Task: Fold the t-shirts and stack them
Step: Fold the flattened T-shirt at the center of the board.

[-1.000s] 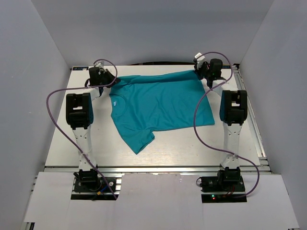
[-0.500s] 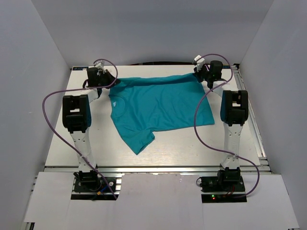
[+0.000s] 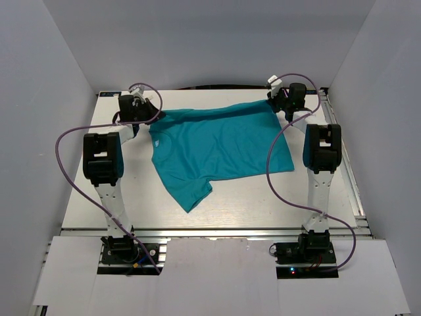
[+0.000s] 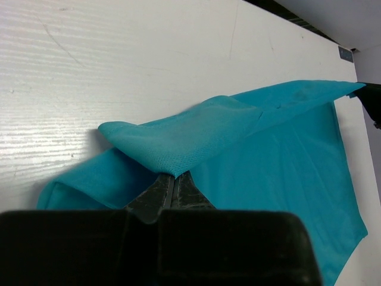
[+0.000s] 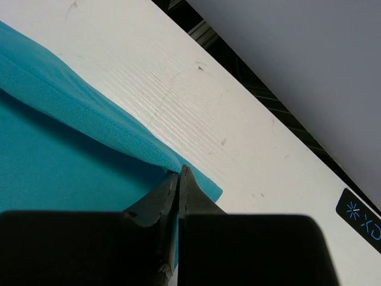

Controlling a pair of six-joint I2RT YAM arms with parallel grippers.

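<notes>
On far half of white surface (image 3: 250, 197): teal t-shirt (image 3: 217, 145), spread mostly flat, far edge taut btw both arms. Left claw (image 3: 150, 113) near surface's far-left corner, clamped shut on bunched fabric at t-shirt's collar end, fold draped over tips. Right claw (image 3: 273, 100) near surface's far-right corner, pinched tight on t-shirt's hem-end corner. Faint grain & scratches on bare surface. Pale grey walls (image 3: 197, 39) round surface on three sides.

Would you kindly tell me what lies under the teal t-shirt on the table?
Only the white table shows around the t-shirt; whatever its spread cloth covers is hidden. At the far edge, the left hand and right hand each pinch it.
</notes>
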